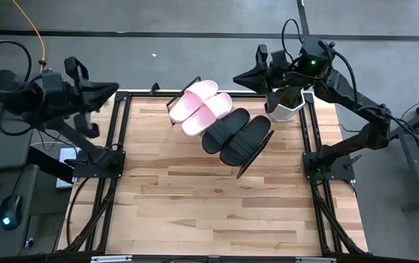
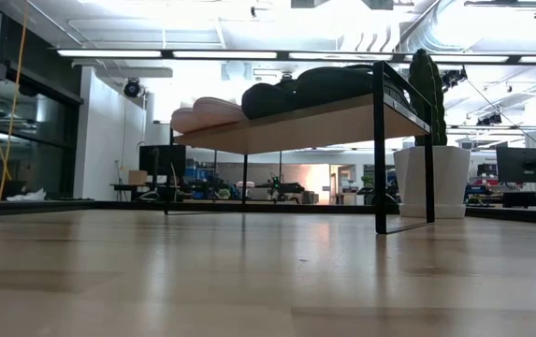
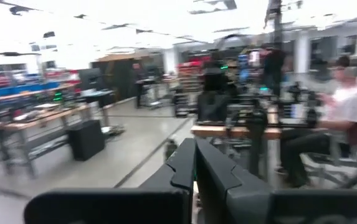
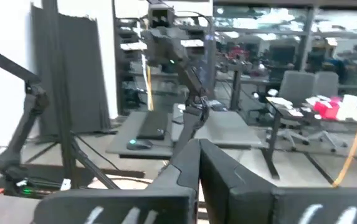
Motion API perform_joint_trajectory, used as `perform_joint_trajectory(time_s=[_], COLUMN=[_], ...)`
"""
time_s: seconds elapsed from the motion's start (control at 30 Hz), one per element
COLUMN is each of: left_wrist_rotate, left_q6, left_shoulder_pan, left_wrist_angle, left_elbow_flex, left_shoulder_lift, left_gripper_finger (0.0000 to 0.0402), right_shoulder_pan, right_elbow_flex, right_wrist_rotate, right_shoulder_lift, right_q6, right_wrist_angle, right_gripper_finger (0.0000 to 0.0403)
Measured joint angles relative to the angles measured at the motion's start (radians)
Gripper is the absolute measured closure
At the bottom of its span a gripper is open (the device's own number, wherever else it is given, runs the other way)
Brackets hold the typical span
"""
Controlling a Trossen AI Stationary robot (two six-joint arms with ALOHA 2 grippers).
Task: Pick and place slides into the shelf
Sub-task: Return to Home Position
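Two light pink slides (image 1: 199, 106) and two matte black slides (image 1: 237, 136) lie side by side on the shelf (image 1: 247, 166), a slanted wooden rack on a black frame at the table's far middle. The low view shows the pink slides (image 2: 207, 112) and black slides (image 2: 328, 87) resting on the shelf board (image 2: 314, 122). My left gripper (image 1: 114, 90) hovers raised at the far left corner, shut, fingertips (image 3: 195, 163) together. My right gripper (image 1: 237, 77) hovers raised at the far right, right of the shelf, shut, fingertips (image 4: 198, 163) together.
A white pot with a cactus (image 1: 287, 102) stands at the far right corner beside the shelf, under my right arm; it shows in the low view as the white pot (image 2: 432, 180). Bare wooden tabletop (image 1: 209, 212) lies across the near half. A person sits beyond the table (image 3: 346, 106).
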Motion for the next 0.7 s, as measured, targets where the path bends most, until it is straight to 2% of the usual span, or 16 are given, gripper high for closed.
perform_joint_trajectory(time_s=[0.07, 0.17, 0.47, 0.6, 0.7], left_wrist_rotate=[0.073, 0.294, 0.826, 1.036, 1.126], left_q6=[-0.023, -0.063, -0.218, -0.304, -0.31], left_shoulder_pan=[0.092, 0.265, 0.738, 0.874, 0.939], left_wrist_angle=[0.001, -0.002, 0.092, 0.098, 0.097], left_elbow_flex=[0.0, -0.002, 0.0, 0.0, 0.0], left_shoulder_lift=[0.034, 0.096, 0.202, 0.223, 0.24], left_gripper_finger=[0.0394, 0.0398, 0.04, 0.0398, 0.0397], right_shoulder_pan=[0.0, 0.0, -0.026, -0.065, -0.088], right_elbow_flex=[0.0, 0.0, 0.0, 0.0, 0.0], right_wrist_rotate=[-0.026, -0.027, -0.028, -0.028, -0.026], right_shoulder_lift=[-0.007, -0.01, -0.015, -0.013, -0.008], right_q6=[0.001, 0.005, 0.024, 0.06, 0.062], right_wrist_angle=[0.007, 0.019, 0.011, 0.013, 0.022], right_gripper_finger=[0.0403, 0.0403, 0.0403, 0.0403, 0.0403])
